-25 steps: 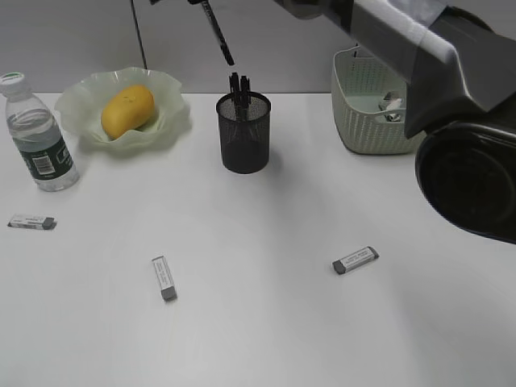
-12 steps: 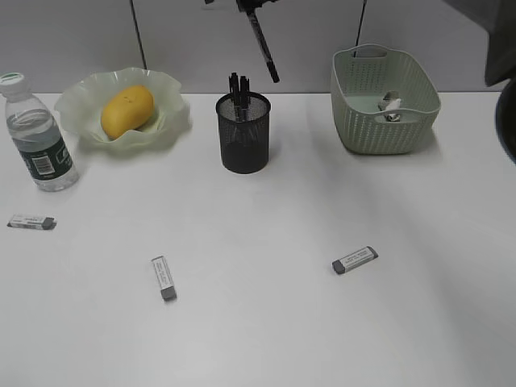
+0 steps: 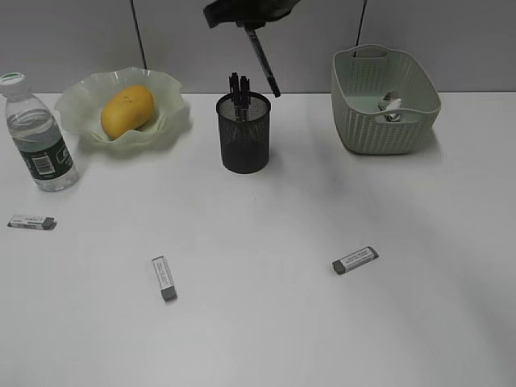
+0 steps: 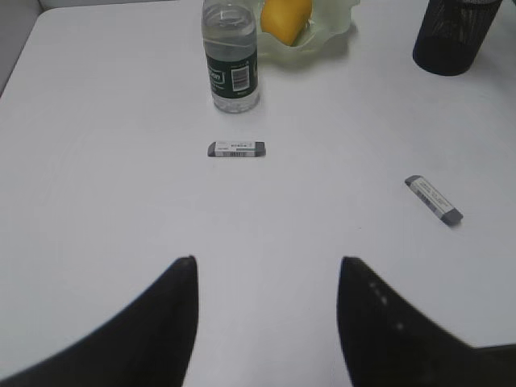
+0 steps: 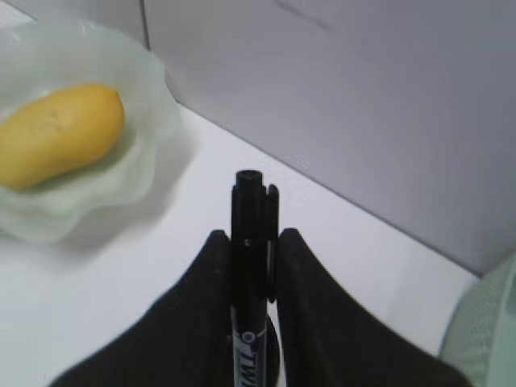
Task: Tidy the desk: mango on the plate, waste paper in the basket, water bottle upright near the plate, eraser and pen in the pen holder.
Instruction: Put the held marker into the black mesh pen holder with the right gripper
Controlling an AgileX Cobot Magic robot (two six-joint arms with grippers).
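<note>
My right gripper [image 3: 251,22] hangs at the top of the exterior view, shut on a black pen [image 3: 264,60] that slants down, its tip just above and right of the black mesh pen holder [image 3: 243,133], which holds other pens. In the right wrist view the pen [image 5: 247,201] sticks out between the shut fingers. The mango [image 3: 127,110] lies on the plate [image 3: 76,97]. Left of the plate the water bottle [image 3: 36,137] stands upright. Waste paper [image 3: 391,105] lies in the basket [image 3: 385,129]. Three erasers [image 3: 32,222] [image 3: 164,278] [image 3: 355,260] lie on the desk. My left gripper [image 4: 268,260] is open and empty over bare desk.
The left wrist view shows the bottle [image 4: 230,56], one eraser [image 4: 236,148] just in front of it, another eraser [image 4: 434,200] to the right, and the pen holder [image 4: 451,36] at the far right. A grey wall closes the back of the desk.
The right gripper has carried the pen rightward and slightly down, from left of the holder to just above its right side. The big arm link no longer blocks the right of the view.
</note>
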